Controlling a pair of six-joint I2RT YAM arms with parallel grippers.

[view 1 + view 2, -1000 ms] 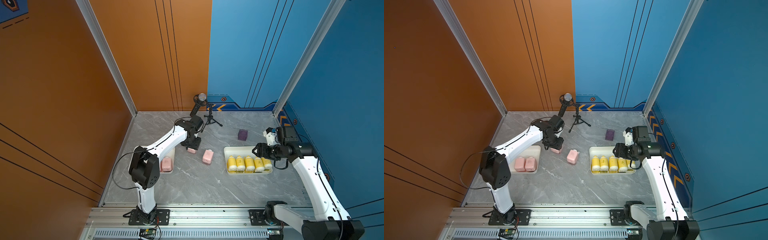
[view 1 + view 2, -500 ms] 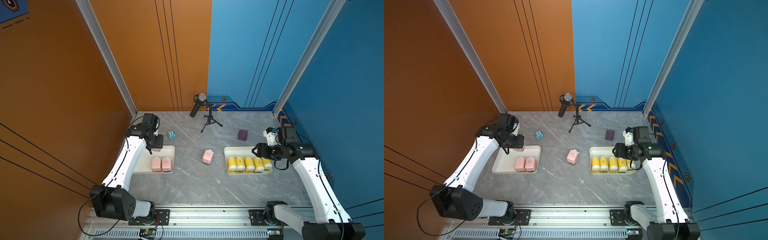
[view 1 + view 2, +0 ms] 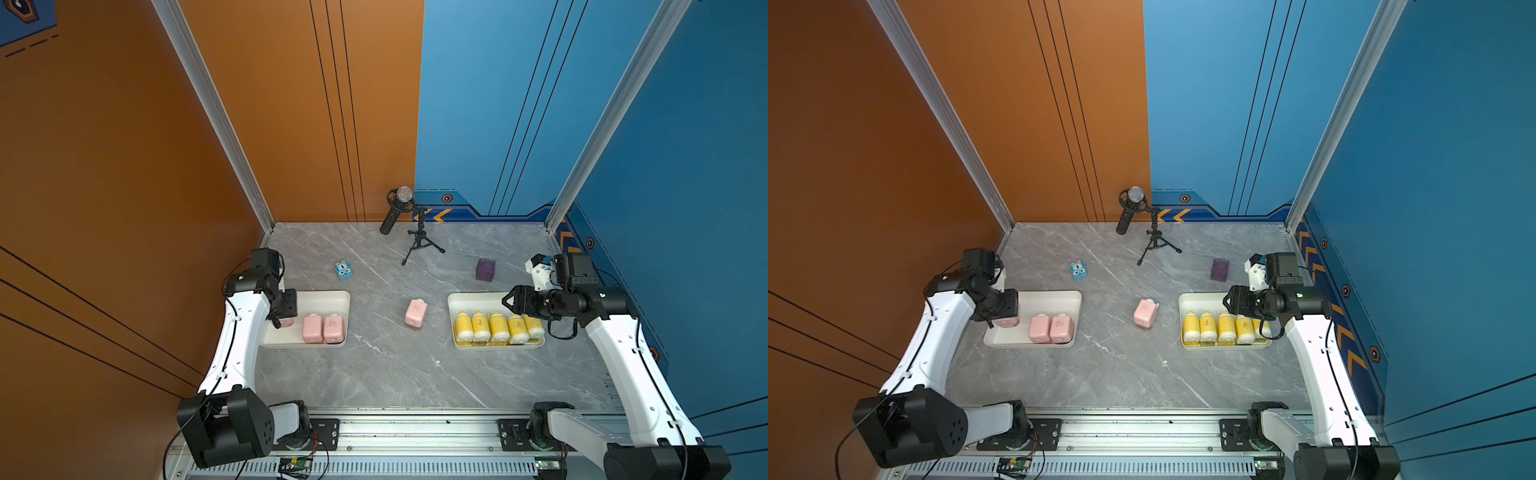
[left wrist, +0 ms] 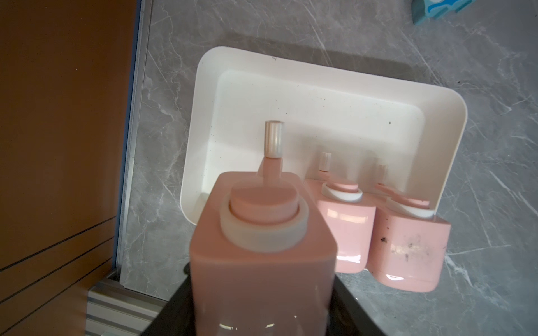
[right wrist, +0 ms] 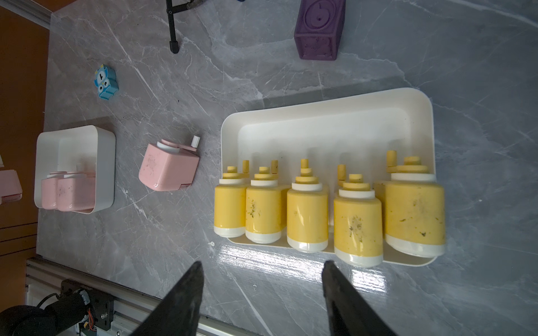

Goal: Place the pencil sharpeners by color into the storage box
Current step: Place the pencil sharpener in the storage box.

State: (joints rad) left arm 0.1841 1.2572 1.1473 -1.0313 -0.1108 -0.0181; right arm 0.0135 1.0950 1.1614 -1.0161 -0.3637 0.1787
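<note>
In wrist view, left pincer [image 4: 262, 293] clamps pink sharpener [image 4: 262, 256].

place: robot lab cell | grey marble-patterned tabletop [image 3: 374, 374] boxed by orange wall panel [image 3: 104, 166] and blue wall panel [image 3: 478, 104] | black tripod microphone [image 3: 419, 232] at tabletop's far edge | silver aluminium rail [image 3: 415, 430] at its near edge

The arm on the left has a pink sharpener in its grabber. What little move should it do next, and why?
Probably ease it straight down. The left gripper is shut on a pink sharpener above the bare end of the white tray, beside the two pink sharpeners lying there, so that free spot matches its colour.
</note>
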